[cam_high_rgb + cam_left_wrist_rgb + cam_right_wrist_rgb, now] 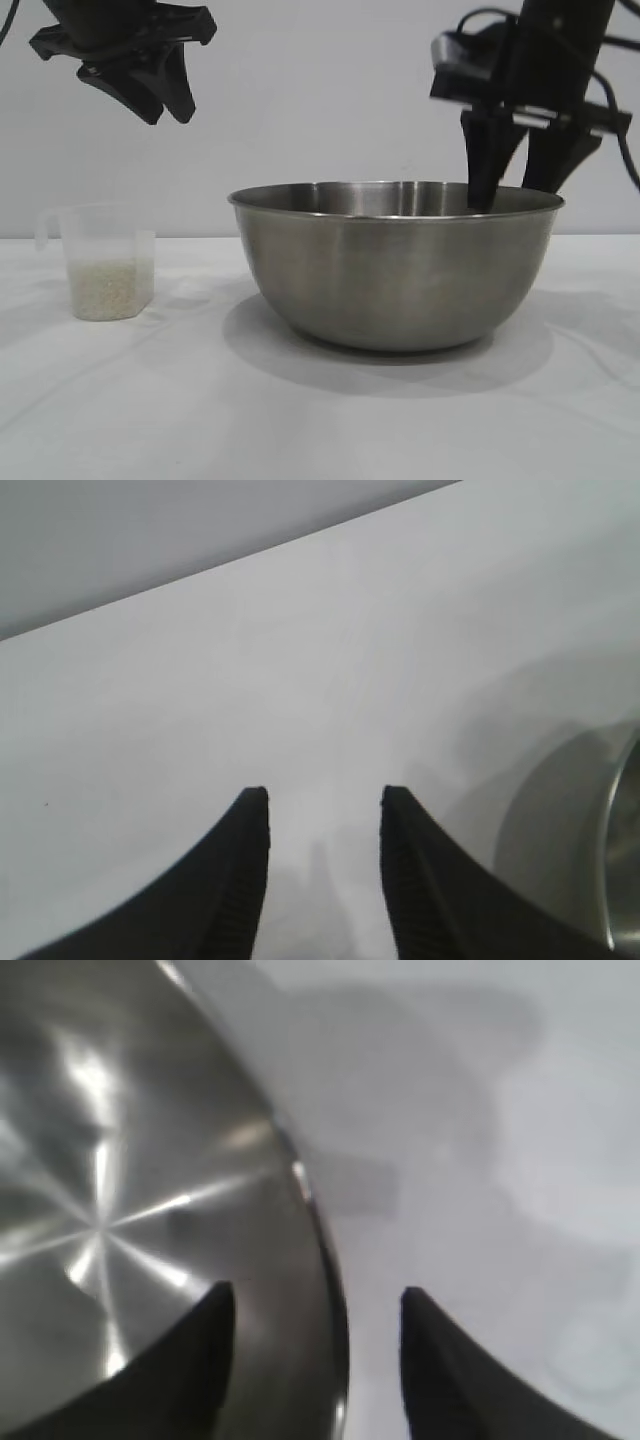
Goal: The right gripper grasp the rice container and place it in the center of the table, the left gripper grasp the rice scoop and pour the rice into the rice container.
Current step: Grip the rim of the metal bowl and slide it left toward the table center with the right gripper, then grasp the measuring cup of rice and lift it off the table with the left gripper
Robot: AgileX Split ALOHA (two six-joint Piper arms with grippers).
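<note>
White cloth covers the table [120,400] with a plain pale wall behind, pretty bare setup. From the outside camera, the big steel bowl [395,270] sits on the cloth around the middle, a bit toward the right. Over at the left stands the little clear plastic cup [100,260], upright, well apart from the bowl, with white rice [108,288] filling roughly its lower half. The right gripper [520,185] hangs over the bowl's right rim, pointing down, fingers spread with one inside the rim and one outside, not squeezing it. The left gripper [165,105] hovers high up at the upper left, above the cup and holding nothing.

Left wrist cam: two black fingers [235,880] parted with bare cloth between them, and the bowl's side [570,840] peeking in at the edge.

Right wrist cam: fingers [190,1360] straddle the bowl's rim [320,1250], a clear gap on each side, so it's let go. Shiny inside of the bowl is on one side, cloth on the other.
</note>
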